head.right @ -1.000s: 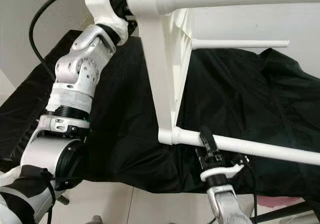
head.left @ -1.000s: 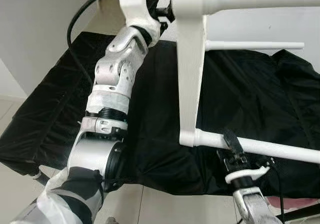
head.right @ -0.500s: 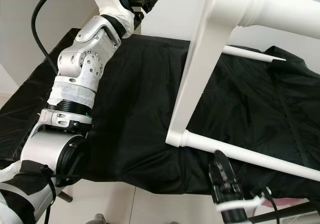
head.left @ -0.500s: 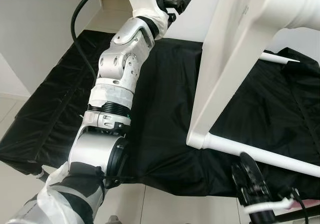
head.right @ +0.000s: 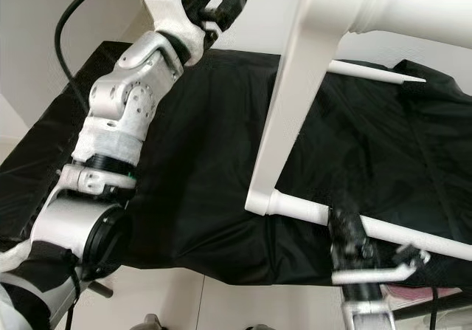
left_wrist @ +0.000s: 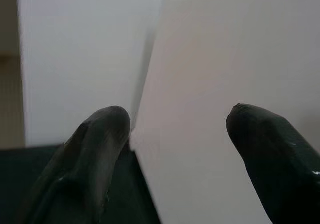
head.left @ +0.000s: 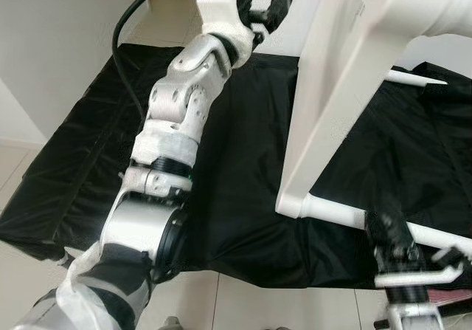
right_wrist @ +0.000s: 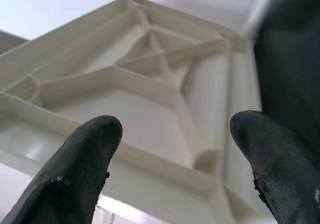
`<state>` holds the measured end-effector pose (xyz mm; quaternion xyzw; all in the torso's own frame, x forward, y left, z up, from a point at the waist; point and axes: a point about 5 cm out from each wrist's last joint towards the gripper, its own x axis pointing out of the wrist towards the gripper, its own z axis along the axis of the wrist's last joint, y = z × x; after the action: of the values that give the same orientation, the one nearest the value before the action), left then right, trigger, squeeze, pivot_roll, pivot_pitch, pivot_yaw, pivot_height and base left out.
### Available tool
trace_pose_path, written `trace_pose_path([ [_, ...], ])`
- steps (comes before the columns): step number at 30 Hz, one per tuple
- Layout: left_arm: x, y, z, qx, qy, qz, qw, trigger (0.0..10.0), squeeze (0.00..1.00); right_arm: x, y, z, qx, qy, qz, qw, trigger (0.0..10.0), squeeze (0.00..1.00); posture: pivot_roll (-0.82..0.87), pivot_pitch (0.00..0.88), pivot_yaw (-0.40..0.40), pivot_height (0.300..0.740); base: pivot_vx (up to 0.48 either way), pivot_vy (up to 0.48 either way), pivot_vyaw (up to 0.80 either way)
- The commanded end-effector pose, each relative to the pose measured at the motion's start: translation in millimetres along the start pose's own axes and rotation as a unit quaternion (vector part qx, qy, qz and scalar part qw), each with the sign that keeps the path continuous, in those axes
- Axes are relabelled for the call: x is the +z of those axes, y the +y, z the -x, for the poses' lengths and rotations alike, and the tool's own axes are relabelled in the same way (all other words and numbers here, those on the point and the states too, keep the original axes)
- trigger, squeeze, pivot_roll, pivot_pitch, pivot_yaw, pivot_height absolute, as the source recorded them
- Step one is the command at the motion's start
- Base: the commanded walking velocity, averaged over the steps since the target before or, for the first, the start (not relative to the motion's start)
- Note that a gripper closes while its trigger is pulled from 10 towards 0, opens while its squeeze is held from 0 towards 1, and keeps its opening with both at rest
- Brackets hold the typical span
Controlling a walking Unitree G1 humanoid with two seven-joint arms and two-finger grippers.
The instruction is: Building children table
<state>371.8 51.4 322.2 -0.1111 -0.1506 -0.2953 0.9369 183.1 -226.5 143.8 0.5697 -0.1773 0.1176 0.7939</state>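
The white plastic children's table stands tipped on its side over the black cloth, its top panel [head.left: 332, 101] slanting upward. A thick leg [head.left: 435, 5] juts out overhead, and the lower leg [head.left: 332, 210] runs right, just above the cloth. My left gripper [head.left: 264, 9] is raised high at the back and open. In the left wrist view the panel's edge [left_wrist: 215, 98] lies between the fingers [left_wrist: 100, 139]. My right gripper [head.left: 387, 227] is open, reaching up against the lower leg. Beyond its fingers [right_wrist: 85, 154] is the ribbed underside [right_wrist: 150, 68].
A black cloth [head.left: 243, 160] covers the wide low surface under the table. Its near edge drops to pale floor tiles [head.left: 221, 300]. A white wall [head.left: 59, 35] stands to the left. A third thin leg [head.left: 409, 79] points right at the back.
The table tilted to a slant a second ago. My right gripper dropped off the lower leg, then rose back to it. My left gripper edged toward the panel.
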Motion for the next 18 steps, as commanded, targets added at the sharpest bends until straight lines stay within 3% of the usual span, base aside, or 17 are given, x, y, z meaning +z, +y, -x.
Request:
trace_pose_path([
  [1, 3, 1.8, 3.2, -0.021, 0.002, -0.017, 1.000, 10.0, 0.00, 3, -1.1, 1.8, -0.013, -0.009, 0.004, 1.000, 10.0, 0.00, -0.03, 0.031, 0.007, 0.740, 0.000, 0.000, 0.00],
  [10, -16, 41.6, 35.8, 0.028, 0.049, -0.067, 0.996, 10.0, 0.00, 11, -5.8, -25.3, -0.025, -0.038, 0.044, 0.998, 10.0, 0.00, -0.01, 0.022, -0.012, 0.740, 0.000, 0.000, 0.00],
  [12, -16, 41.6, 35.8, 0.028, 0.049, -0.067, 0.996, 10.0, 0.00, 11, -5.8, -25.3, -0.025, -0.038, 0.044, 0.998, 10.0, 0.00, -0.01, 0.022, -0.012, 0.740, 0.000, 0.000, 0.00],
  [18, -35, 57.2, 55.8, 0.051, 0.086, -0.072, 0.992, 10.0, 0.00, 19, -19.4, -54.5, -0.065, -0.063, 0.101, 0.991, 10.0, 0.00, -0.01, 0.020, -0.015, 0.740, 0.000, 0.000, 0.00],
])
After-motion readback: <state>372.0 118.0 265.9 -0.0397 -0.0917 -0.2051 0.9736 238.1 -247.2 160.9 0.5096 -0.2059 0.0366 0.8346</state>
